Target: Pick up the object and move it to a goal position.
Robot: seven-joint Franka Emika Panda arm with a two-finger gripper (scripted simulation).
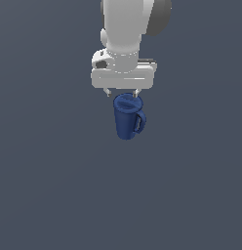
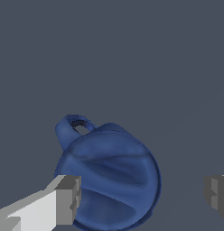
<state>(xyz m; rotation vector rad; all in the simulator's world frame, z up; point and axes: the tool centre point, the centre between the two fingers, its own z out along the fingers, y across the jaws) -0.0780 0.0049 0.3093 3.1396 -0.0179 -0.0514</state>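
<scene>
The object is a tall dark blue mug (image 1: 126,118) standing upright on the grey floor, its loop handle toward the exterior view's right. My gripper (image 1: 122,93) hangs straight above it, fingertips about level with the rim. In the wrist view I look down into the mug (image 2: 109,176), whose handle (image 2: 71,126) sticks out to one side. The gripper (image 2: 143,196) is open and has one finger over the mug's top. One finger (image 2: 66,198) is at or very near the mug's wall, and the other finger (image 2: 217,196) stands well apart from it.
A plain dark grey floor (image 1: 54,185) spreads all around the mug. No other object, container or edge shows in either view.
</scene>
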